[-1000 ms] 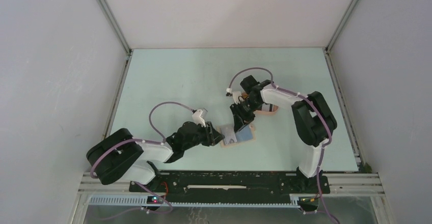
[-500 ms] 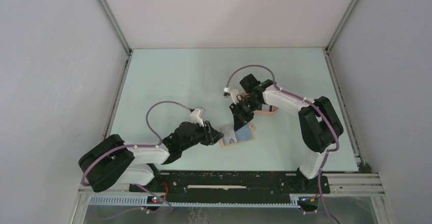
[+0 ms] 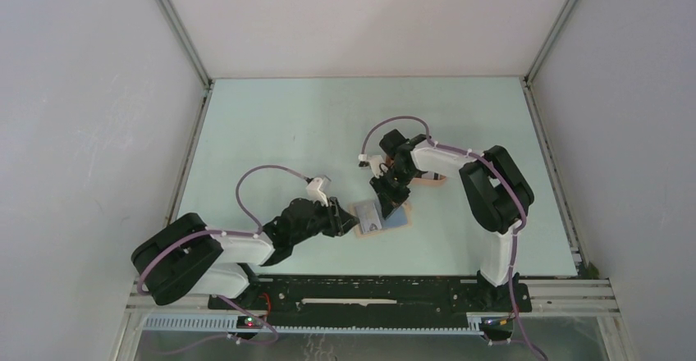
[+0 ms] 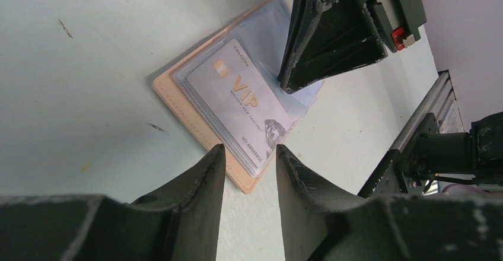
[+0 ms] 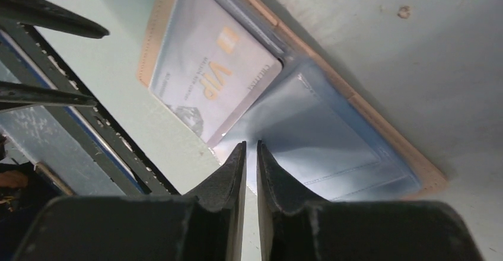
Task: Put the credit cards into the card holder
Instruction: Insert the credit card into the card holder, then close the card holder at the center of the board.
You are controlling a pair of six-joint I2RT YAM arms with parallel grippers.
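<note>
The tan card holder [image 3: 367,228] lies open on the table, its clear sleeves facing up; its tan rim shows in both wrist views [image 4: 178,98] [image 5: 379,136]. A light grey credit card marked VIP [image 4: 240,98] [image 5: 207,80] lies on its left half. It sits inside a sleeve. My left gripper [image 3: 351,220] [image 4: 246,153] is open and empty, its tips at the holder's near corner. My right gripper [image 3: 386,198] [image 5: 250,148] is shut, its tips down on the clear sleeve beside the card. No other cards are in view.
A peach-pink tray [image 3: 432,180] lies just right of my right gripper, partly hidden by the arm. The right arm's body [image 4: 332,35] hangs over the holder's far side. The table's metal front rail [image 4: 427,118] runs in front of the holder.
My right gripper has come down and nearer, onto the open holder. The holder has stayed in place. My left gripper has stayed at the holder's left edge.
</note>
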